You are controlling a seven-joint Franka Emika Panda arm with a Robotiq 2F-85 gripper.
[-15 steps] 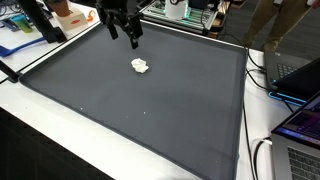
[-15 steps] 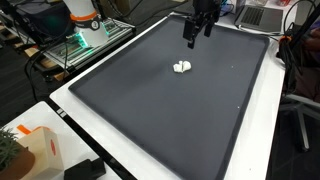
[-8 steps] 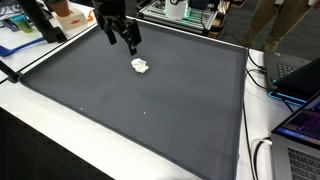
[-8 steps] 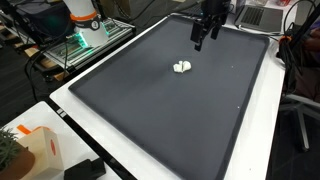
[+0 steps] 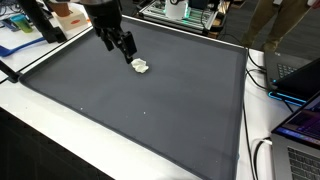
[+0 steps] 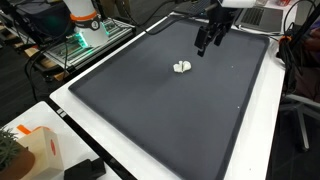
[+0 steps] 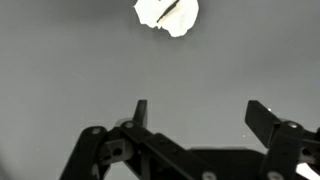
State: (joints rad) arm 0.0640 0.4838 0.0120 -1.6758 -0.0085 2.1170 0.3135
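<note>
**While Your Gripper Hung Open, the White Lump Lay Just Ahead of It**

As you held the arm over the dark mat, the gripper had its jaws spread wide, with nothing between them and nothing touching either finger. Your only arm was therefore the one nearest the small white crumpled lump, which sat on the mat, apart from everything else.

From the wrist view, the lump lay beyond the fingertips, toward the top of the picture. It sat a little off the midline between the fingers, toward the finger on the picture's left side. In both exterior views the gripper hung near the lump, on the side toward the mat's far edge, and did not touch it.

Its outline was irregular, slightly wider than deep in the wrist view, so you had no clear long axis to line up against.

You could read no brand, label or writing on the lump, the mat or the gripper. The laptop and the clutter around the table were too small to make out any text.
</note>
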